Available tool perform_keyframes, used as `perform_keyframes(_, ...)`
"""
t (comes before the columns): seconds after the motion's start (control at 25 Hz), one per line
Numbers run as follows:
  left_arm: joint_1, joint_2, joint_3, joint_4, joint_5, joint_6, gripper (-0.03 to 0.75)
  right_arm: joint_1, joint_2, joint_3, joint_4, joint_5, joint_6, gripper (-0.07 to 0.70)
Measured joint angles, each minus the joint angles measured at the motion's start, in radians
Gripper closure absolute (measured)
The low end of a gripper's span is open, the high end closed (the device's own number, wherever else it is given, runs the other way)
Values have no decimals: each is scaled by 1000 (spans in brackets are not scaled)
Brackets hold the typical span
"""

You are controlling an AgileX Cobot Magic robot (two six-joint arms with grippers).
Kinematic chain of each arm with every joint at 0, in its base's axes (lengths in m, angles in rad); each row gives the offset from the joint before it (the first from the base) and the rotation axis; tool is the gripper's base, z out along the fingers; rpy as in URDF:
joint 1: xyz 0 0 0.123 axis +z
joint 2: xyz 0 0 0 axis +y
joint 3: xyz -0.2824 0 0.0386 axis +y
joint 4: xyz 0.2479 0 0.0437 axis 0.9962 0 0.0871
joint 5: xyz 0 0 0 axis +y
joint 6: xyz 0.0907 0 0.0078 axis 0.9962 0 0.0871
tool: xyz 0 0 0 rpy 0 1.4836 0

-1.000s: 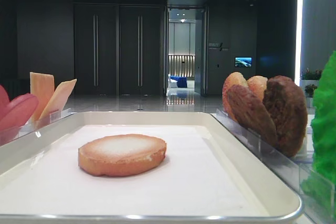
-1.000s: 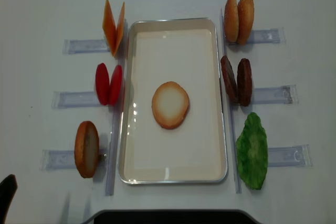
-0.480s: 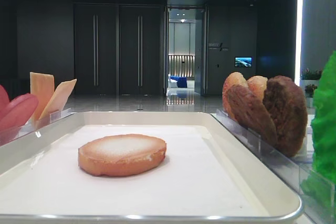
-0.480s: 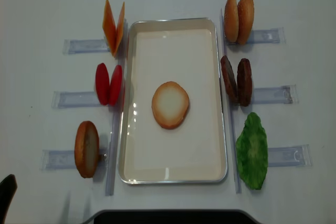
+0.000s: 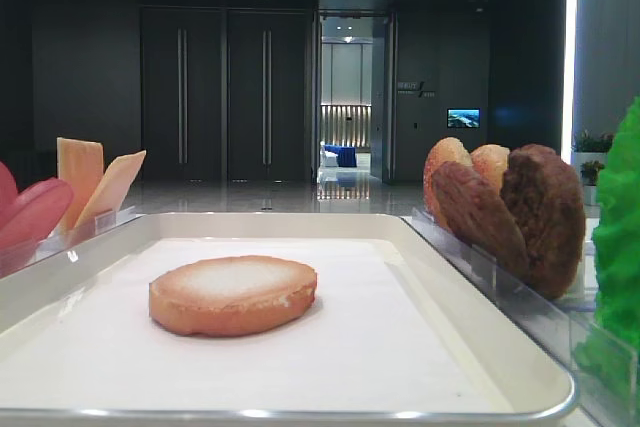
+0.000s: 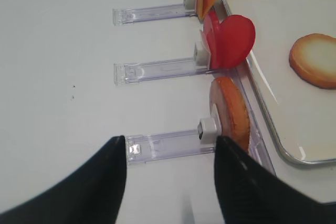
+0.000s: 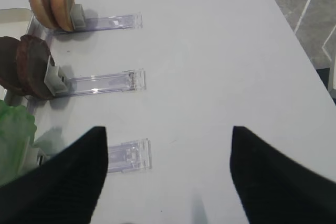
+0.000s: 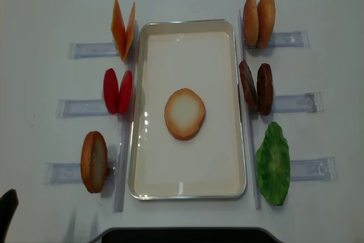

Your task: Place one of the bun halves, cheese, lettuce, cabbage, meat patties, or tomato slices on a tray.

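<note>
Plainly, the left gripper (image 6: 170,182) was held with its jaws spread and nothing between them, poised low over the table (image 8: 40,21) just short of the clear holder (image 6: 163,144) whose far end kept a lone bun (image 6: 229,112) standing on edge. The right gripper (image 7: 168,174) was likewise parted and empty, set back over bare table on the other side, near the holder of the lettuce (image 7: 16,132). Both were kept clear of the tray (image 8: 187,193), probably because one bun half (image 8: 185,113) was already laid flat, pale face up, near the middle of its paper lining. The remaining food was stood upright in holders along both long sides of the tray, seemingly so that each piece could be pinched by its edges: cheese (image 8: 123,28), tomato slices (image 8: 118,91) and the lone bun on the left; two buns (image 8: 259,20), two patties (image 8: 256,88) and the lettuce on the right. Nothing was seen between either gripper and its nearest piece, though the pieces stood just beside the tray's rim, so a careless reach could be expected to knock it.
</note>
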Motion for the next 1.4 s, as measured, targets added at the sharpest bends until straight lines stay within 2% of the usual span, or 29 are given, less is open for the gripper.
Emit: perform_keyframes(1.4, 0, 0, 0, 0, 0, -5, 307, 0, 0, 0, 0, 0, 0, 160)
